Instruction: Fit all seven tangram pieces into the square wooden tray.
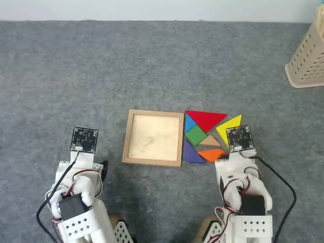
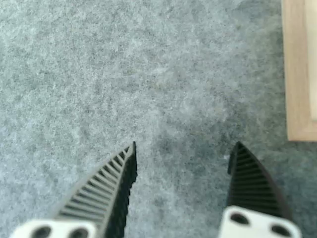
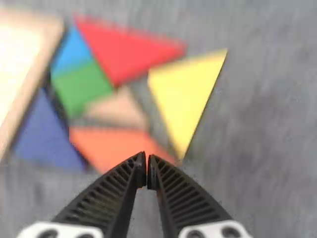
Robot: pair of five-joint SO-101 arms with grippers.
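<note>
On the grey felt-covered tabletop (image 1: 152, 66) the square wooden tray (image 1: 126, 137) lies flat between the two arms, a little ahead of them. All seven pieces lie outside it, bunched together on the side nearer the right arm (image 1: 244, 195).

A red triangle (image 1: 205, 119) sits farthest from the arms, with a light blue piece (image 1: 190, 123) and a green square (image 1: 195, 135) next to the tray's rim. A purple triangle (image 1: 190, 153) lies below those, also against the rim. A small tan triangle (image 1: 210, 141) is in the middle of the group, an orange parallelogram (image 1: 211, 154) is nearest the right arm, and a yellow triangle (image 1: 230, 127) lies on the outer side.

From the right wrist, the right hand (image 3: 147, 156) has its two ribbed fingers pressed together with nothing between them. Its tip is over the near edge of the orange parallelogram (image 3: 111, 146), just beside the point of the yellow triangle (image 3: 185, 94). I cannot tell whether it touches the wood.

The left arm (image 1: 76, 195) is on the other side of the tray. The left hand (image 2: 185, 146) is spread wide over bare felt, holding nothing, and the tray's rim (image 2: 296, 69) lies off to one side of it.

A cream perforated basket (image 1: 309, 55) stands at the far right edge of the tabletop, well apart from everything else.
</note>
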